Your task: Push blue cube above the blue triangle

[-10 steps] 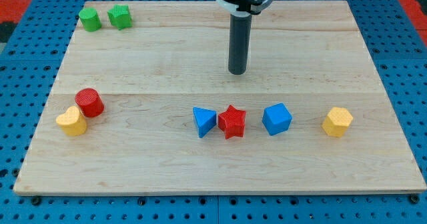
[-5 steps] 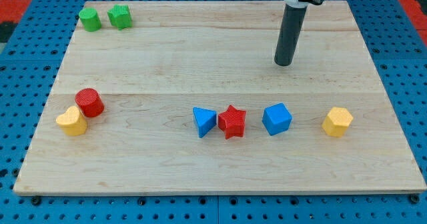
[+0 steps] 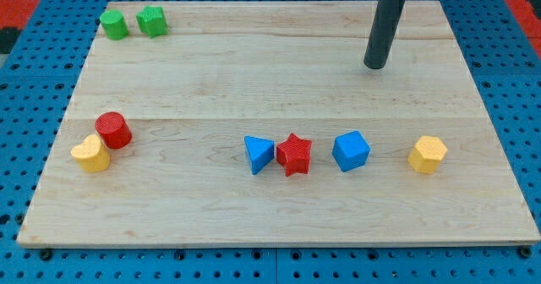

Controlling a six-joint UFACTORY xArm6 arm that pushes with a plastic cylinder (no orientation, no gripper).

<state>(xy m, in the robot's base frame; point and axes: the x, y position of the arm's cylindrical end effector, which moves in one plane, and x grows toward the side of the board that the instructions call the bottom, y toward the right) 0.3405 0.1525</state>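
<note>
The blue cube sits on the wooden board at the lower middle-right. The blue triangle lies to its left, with a red star between the two, close against the triangle. My tip is at the upper right of the board, well above the blue cube and slightly to its right, touching no block.
A yellow hexagonal block lies right of the blue cube. A red cylinder and a yellow block sit together at the left. A green cylinder and a green block sit at the top left corner.
My tip has moved to the view's right and slightly up, from above the red star to above and right of the blue cube. No block has moved.
</note>
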